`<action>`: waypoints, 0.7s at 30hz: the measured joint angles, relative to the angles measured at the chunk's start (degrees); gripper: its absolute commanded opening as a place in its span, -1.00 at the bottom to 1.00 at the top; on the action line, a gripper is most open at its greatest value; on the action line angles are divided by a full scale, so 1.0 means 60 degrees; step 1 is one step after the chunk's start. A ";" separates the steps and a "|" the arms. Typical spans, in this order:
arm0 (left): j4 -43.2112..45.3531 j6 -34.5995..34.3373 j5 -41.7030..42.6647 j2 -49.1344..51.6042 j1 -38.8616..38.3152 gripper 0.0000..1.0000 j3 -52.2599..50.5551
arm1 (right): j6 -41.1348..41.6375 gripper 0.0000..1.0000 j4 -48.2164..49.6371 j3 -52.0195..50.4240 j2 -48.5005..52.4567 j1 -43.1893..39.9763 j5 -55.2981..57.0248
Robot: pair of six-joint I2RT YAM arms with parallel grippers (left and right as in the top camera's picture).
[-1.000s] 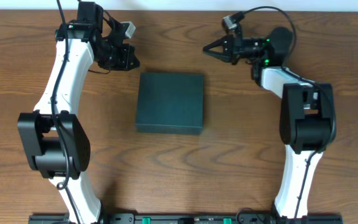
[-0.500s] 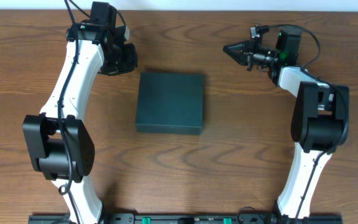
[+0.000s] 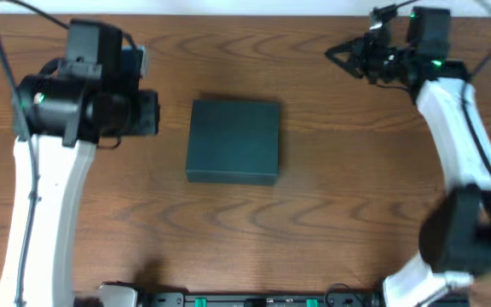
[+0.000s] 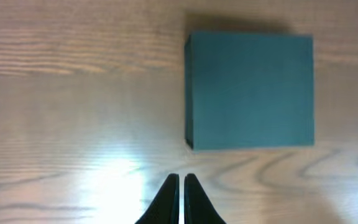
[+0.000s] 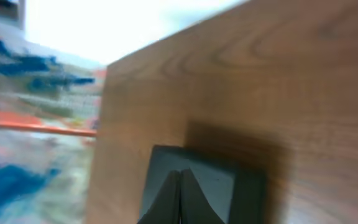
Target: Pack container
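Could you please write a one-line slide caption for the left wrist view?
Closed teal container on the wooden table; the left gripper, jaws shut and empty, hangs clear of it.

The left arm (image 3: pixel 37 188) and right arm (image 3: pixel 459 111) had white links, black joints, looping black cables, green lights.

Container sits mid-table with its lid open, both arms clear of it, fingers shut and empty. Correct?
One error: the container is closed, its lid flat on top, as the overhead view shows. The rest stands: it sits mid-table, and the left fingers and right fingers are shut, empty and clear of it.
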 measured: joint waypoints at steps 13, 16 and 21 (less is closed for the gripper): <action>0.1818 0.0597 0.0616 -0.7118 0.0000 -0.88 -0.6488 | -0.2084 -0.97 -0.4860 -0.1719 -0.4823 0.3024 0.4018; 0.1767 0.0503 0.0780 -0.7705 0.0000 -0.88 -0.7060 | -0.1810 -0.97 -0.4138 -0.4218 -0.6652 0.3129 0.4524; 0.1945 0.0299 0.0925 -0.7730 0.0000 0.91 -0.7125 | -0.1286 0.99 -0.3326 -0.7053 -0.8994 0.3340 0.4754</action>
